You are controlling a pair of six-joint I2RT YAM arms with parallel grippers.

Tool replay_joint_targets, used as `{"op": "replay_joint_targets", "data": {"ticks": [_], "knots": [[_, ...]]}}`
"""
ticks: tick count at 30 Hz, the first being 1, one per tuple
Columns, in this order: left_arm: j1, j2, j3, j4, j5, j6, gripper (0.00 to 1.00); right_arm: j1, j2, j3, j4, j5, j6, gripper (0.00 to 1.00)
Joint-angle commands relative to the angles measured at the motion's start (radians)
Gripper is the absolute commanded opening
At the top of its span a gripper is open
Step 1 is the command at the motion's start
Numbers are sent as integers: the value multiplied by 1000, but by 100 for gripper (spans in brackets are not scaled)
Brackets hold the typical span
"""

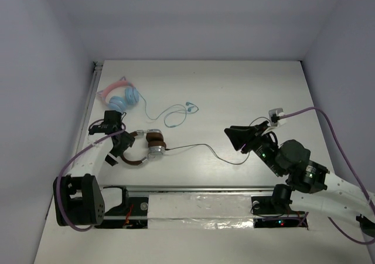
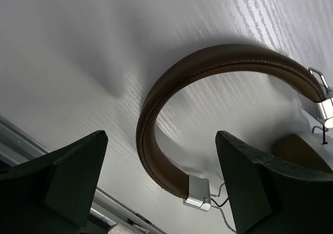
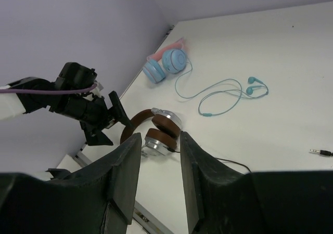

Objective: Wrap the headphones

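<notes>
The headphones point(image 1: 154, 145) lie on the white table point(image 1: 234, 94) at the near left, brown headband toward the left arm, ear pads folded together. Their thin black cable point(image 1: 202, 146) trails right across the table toward my right arm; its plug point(image 3: 320, 152) rests loose on the table. My left gripper point(image 1: 119, 144) hangs open wide just over the headband point(image 2: 208, 57), whose curve passes between the fingers without touching them. My right gripper point(image 1: 237, 138) is raised and apart from the headphones point(image 3: 164, 132), open with nothing between its fingers point(image 3: 125, 161).
Pink-and-blue cat-ear headphones point(image 1: 120, 97) lie at the far left near the wall. Thin teal earbuds point(image 1: 179, 114) with a looped cord lie just right of them. A metal rail point(image 1: 193, 189) runs along the table's near edge between the arm bases.
</notes>
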Motion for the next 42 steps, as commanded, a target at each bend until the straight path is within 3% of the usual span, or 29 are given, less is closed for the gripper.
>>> {"op": "replay_joint_targets", "data": {"ticks": [1,6,10,14,16,17,18,21,22,24,27,31,35,37,39,42], "knots": [[7,21,-4,51,-32,-24,83,2,-23,-2,18,8,1,42],[7,93,-29,146,66,11,73,2,-6,-2,23,22,-2,42],[7,125,-41,178,64,31,73,2,6,1,21,39,-2,42],[7,252,-67,241,69,32,71,2,3,1,23,48,-3,42],[7,269,-76,264,86,37,53,2,6,1,24,51,-5,42],[7,262,-90,279,96,40,51,2,12,1,26,55,-3,42],[7,252,-95,285,103,43,38,2,18,3,26,60,-5,42],[-7,205,-105,298,87,42,22,2,35,7,26,107,-3,41],[-19,188,-114,313,104,55,1,2,41,13,26,127,-5,41],[-29,176,-107,309,116,71,0,2,47,21,21,132,-10,41],[-81,117,-61,278,142,103,0,2,66,27,24,117,-16,31],[-90,-43,31,195,182,233,0,2,138,43,41,28,-26,0],[-90,-286,115,207,313,342,0,2,217,60,60,-117,-29,0],[-90,-308,180,184,310,394,0,2,242,58,112,-176,-48,0],[-90,-308,281,164,319,466,0,2,274,56,127,-225,-78,5],[-90,-271,381,187,366,506,0,2,309,59,158,-253,-123,42]]}}
